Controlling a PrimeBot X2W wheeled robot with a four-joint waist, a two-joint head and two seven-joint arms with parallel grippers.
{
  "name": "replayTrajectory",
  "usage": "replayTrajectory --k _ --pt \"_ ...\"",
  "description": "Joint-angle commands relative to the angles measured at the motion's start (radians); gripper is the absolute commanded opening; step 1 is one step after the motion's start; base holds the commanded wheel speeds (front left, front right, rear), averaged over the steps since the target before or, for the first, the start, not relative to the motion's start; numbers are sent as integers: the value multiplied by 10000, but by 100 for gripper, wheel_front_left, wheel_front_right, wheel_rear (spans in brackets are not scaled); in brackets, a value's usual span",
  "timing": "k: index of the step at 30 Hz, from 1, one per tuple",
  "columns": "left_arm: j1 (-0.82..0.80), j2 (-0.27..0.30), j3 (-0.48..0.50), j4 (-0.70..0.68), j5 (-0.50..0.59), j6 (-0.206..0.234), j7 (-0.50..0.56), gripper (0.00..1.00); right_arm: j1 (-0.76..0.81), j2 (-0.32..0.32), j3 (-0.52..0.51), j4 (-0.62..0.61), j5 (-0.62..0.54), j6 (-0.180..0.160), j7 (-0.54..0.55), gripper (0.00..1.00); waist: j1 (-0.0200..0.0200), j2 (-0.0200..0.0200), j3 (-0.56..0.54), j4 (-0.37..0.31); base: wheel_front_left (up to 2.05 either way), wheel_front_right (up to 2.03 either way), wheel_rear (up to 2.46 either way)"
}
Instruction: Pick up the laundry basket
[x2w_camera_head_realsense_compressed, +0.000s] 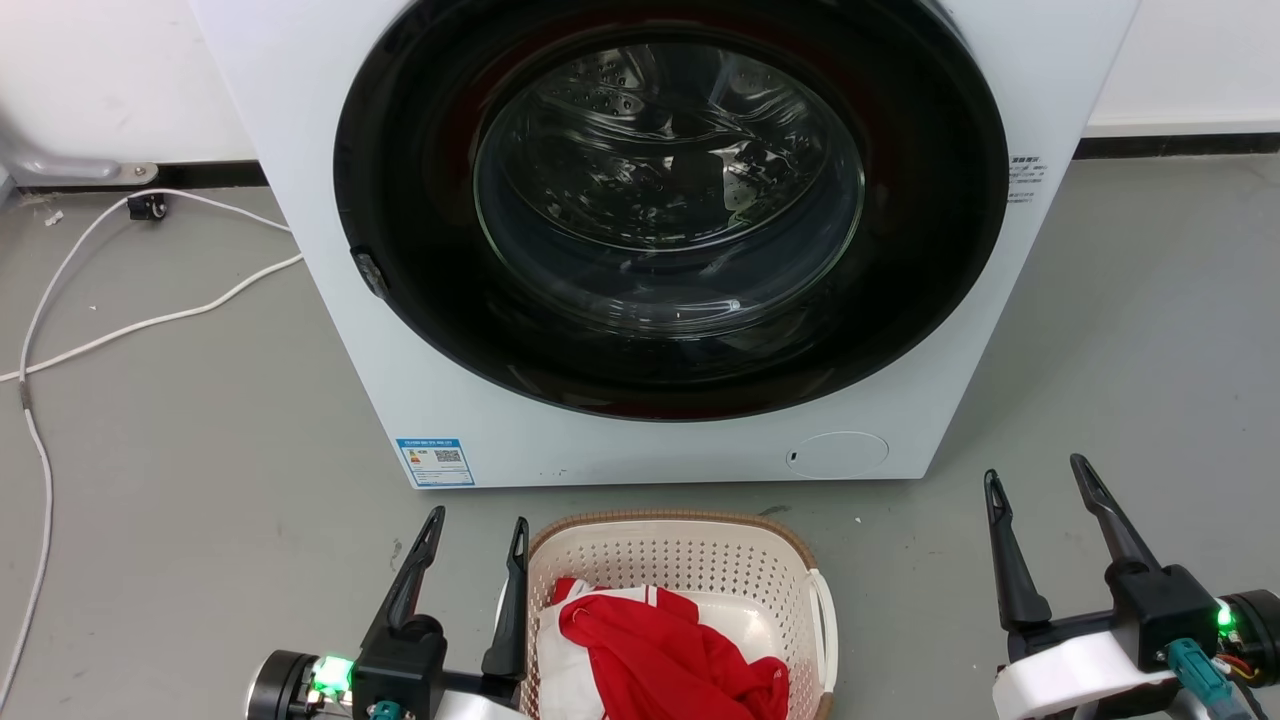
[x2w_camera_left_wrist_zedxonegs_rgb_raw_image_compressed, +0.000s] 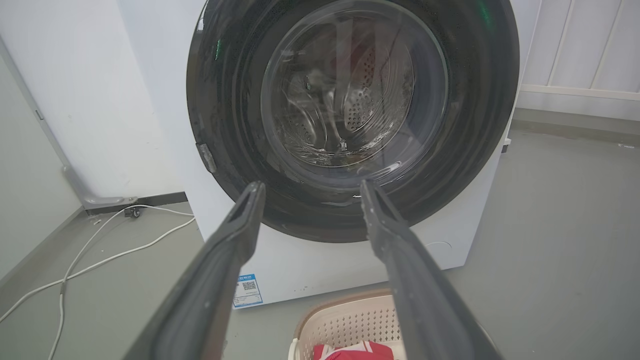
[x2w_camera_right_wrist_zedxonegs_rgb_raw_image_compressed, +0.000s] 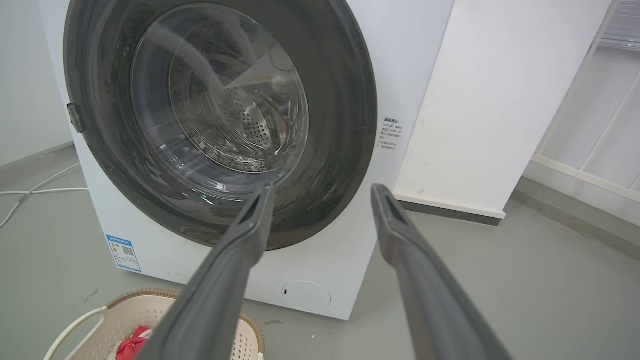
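On the grey floor (x2w_camera_head_realsense_compressed: 180, 480), close before the robot and just short of the washing machine (x2w_camera_head_realsense_compressed: 600, 450), stands the laundry basket (x2w_camera_head_realsense_compressed: 680, 560), upright, with its brown rim toward the machine's lower panel and a red and white garment (x2w_camera_head_realsense_compressed: 660, 655) heaped inside. Its spot under the round glass door (x2w_camera_head_realsense_compressed: 670, 200), which is closed, suggests it was set there to carry clothes to or from the drum. A white handle (x2w_camera_head_realsense_compressed: 825, 615) curves out from the basket's right side with nothing around it. The left gripper (x2w_camera_head_realsense_compressed: 478, 520) hangs at the basket's left edge with its two long fingers spread and nothing between them. Its inner finger (x2w_camera_head_realsense_compressed: 512, 600) crosses the rim in the head view, but whether it touches the plastic or merely passes above it I cannot tell. In the left wrist view the basket lies low under that finger, which hints at a gap. The right gripper (x2w_camera_head_realsense_compressed: 1035, 472) is well apart from the basket on the other side, over bare floor, also spread wide and holding nothing. Both point forward at the machine. With one gripper on each side the basket sits between the arms, which looks like a stance for a two-sided lift by the handles or rim, though the right arm would need to close in much further than the left. Farther out, a white cable (x2w_camera_head_realsense_compressed: 150, 320) trails over the floor at the left toward the wall (x2w_camera_head_realsense_compressed: 100, 80).
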Motion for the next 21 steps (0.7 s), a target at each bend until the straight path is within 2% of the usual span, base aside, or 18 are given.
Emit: replayTrajectory --k 1,21 --pt "65 -26 31 8 87 -55 -76 100 41 -12 -3 -7 -46 -3 -47 100 -1 0 -1 5 0 0 0" --pt "191 -265 385 98 21 -382 -67 100 -23 -12 80 172 203 -5 -59 100 -1 0 87 -38 0 0 0"
